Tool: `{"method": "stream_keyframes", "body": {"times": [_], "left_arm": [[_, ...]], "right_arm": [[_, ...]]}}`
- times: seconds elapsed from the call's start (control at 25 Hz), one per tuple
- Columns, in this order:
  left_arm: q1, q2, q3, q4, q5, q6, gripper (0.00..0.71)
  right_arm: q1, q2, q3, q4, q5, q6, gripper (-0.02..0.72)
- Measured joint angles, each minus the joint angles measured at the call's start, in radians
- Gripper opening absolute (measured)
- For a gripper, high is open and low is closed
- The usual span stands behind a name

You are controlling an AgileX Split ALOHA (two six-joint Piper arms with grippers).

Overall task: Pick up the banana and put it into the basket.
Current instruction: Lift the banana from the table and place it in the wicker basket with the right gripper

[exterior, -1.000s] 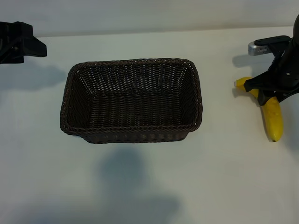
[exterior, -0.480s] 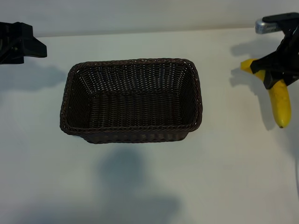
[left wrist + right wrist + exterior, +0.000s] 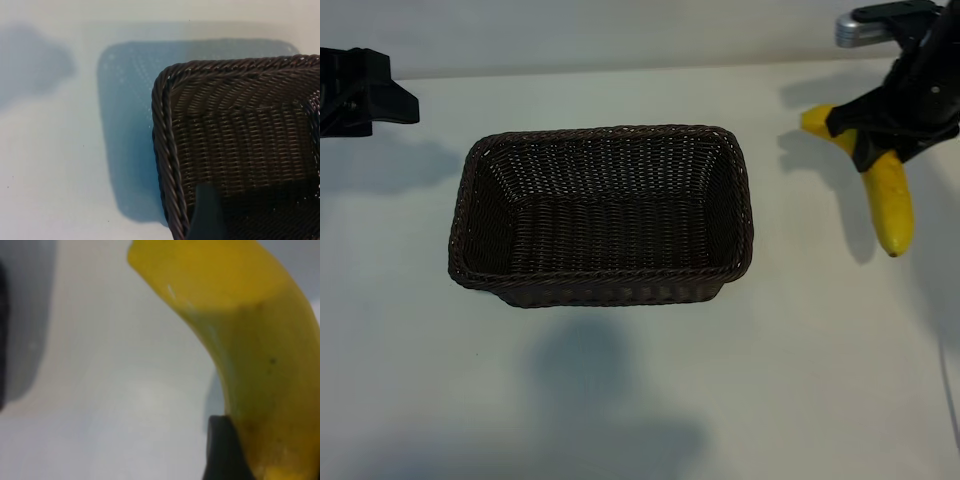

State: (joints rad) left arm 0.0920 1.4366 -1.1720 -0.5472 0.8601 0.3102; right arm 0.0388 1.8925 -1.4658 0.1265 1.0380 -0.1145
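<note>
The right hand (image 3: 880, 135) is closed across the banana (image 3: 886, 200) toward its stem half. The banana hangs clear of the desk (image 3: 620, 380), its shadow cast apart from it, well to the right of the basket (image 3: 470, 190). The basket stands empty at the middle of the desk.

The left hand (image 3: 365, 95) is parked at the far left edge. Its fingers stand open on nothing.

Handling, as judged: the banana looks light and fairly stiff, with a smooth skin that could slip or pivot in the grip. The flesh bruises under hard pressure. The present hold sits off the middle, so the long free end droops downward. A hold nearer the middle would balance it better.

The exterior view alone shows the banana's full length and its standing relative to the basket. The right wrist view shows the yellow skin (image 3: 250, 330) close up, with one dark finger (image 3: 225, 450) pressed against it. The left wrist view shows only a basket corner (image 3: 165, 85) and its braided rim; no banana appears there.
</note>
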Motion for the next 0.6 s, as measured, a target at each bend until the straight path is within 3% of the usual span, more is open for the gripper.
{"method": "stream_keyframes", "body": {"times": [0.6], "left_arm": [[0.000, 0.000, 0.000, 0.000, 0.000, 0.000, 0.563]], "right_arm": [[0.276, 0.000, -0.120, 0.000, 0.047, 0.001, 0.408]]}}
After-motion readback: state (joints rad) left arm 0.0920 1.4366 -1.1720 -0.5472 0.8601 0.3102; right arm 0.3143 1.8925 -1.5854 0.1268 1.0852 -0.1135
